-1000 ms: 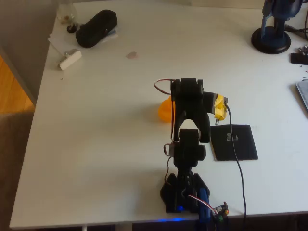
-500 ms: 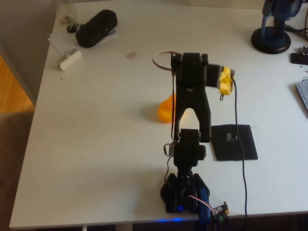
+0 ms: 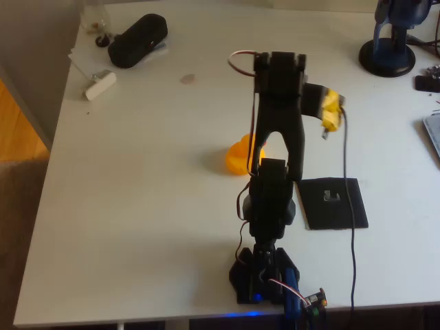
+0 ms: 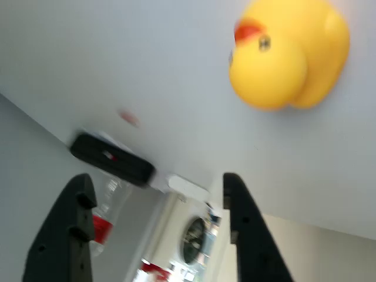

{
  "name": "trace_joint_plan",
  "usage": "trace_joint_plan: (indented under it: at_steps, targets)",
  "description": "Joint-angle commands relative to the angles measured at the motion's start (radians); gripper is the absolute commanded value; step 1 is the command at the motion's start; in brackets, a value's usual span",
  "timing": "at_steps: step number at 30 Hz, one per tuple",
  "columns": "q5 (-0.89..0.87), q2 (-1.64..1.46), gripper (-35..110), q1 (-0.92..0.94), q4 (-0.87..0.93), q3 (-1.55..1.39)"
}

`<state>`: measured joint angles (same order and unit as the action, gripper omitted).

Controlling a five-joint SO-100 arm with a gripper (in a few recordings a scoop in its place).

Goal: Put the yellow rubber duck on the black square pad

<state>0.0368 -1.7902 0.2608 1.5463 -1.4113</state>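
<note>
Yellow duck (image 4: 286,54) sits free on the table; our gripper (image 4: 154,229) is part open, holding nothing. We could bump it away from the pad (image 3: 333,202).

In the overhead view the duck (image 3: 237,157) sits mid-tabletop (image 3: 137,206), just left of the arm (image 3: 278,137). The pad (image 3: 333,203) lies right of the arm, apart from the duck. A pouch (image 3: 137,40) lies far upper left.
</note>
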Motion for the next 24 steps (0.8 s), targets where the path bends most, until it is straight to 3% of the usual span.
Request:
trace_joint_plan:
  at_steps: [1, 24]
  targets:
    - [0.015, 0.028, 25, 0.064, 0.003, 0.029]
    - [0.011, 0.364, 25, 0.081, 0.000, 0.032]
